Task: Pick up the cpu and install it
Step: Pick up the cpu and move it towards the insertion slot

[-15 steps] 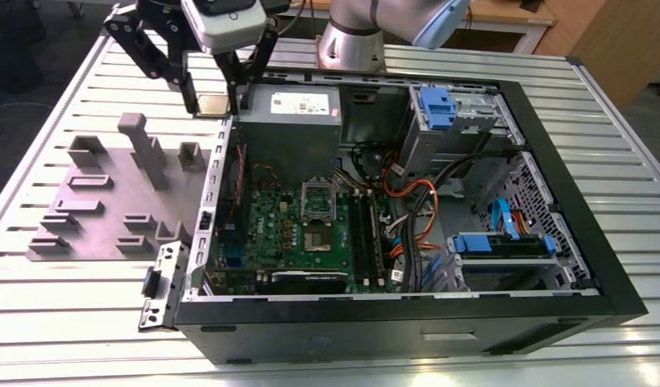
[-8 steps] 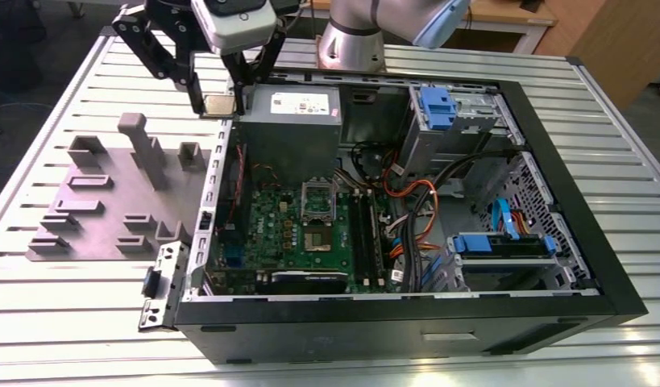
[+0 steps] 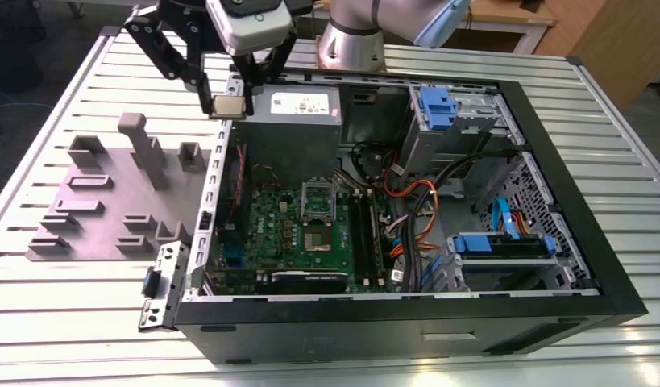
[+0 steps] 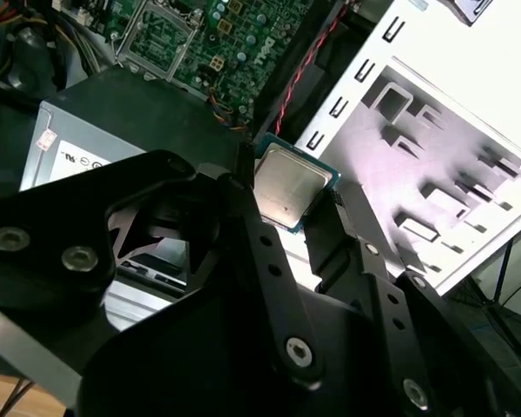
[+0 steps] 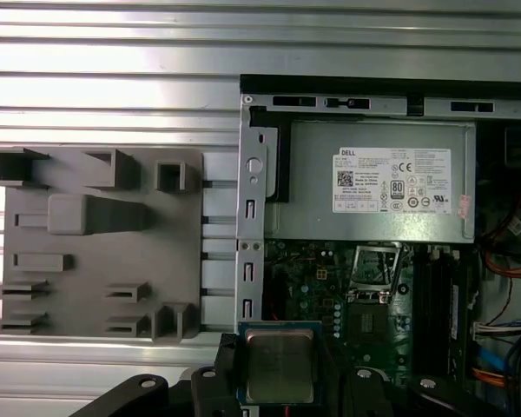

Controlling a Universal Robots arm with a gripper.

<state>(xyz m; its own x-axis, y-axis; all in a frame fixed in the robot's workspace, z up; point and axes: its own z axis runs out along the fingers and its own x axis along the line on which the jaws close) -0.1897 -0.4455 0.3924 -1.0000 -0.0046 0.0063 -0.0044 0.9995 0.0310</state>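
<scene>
Clamped shut on the cpu at two opposite edges: the gripper, its black fingers pressed against the chip's rim. Carried flat, with the silvery metal top turned toward the wrist in both wrist views. Square in outline, so no long axis to tell. Hung in the air, touching nothing but the fingers, over the side wall of the open computer case on the exterior view's left, just beside the grey power supply.

Held inside the case:
- the green motherboard, flat on the case floor;
- the rectangular silver socket frame, near the board's middle and well apart from the chip;
- two blue drive brackets, toward the exterior view's right;
- a tangle of orange and black cables, between the board and the brackets.

Lay outside the case, on the exterior view's left: a grey holder plate with raised blocks and slots, flat on the slatted metal table. Stood between chip and socket frame: nothing.
</scene>
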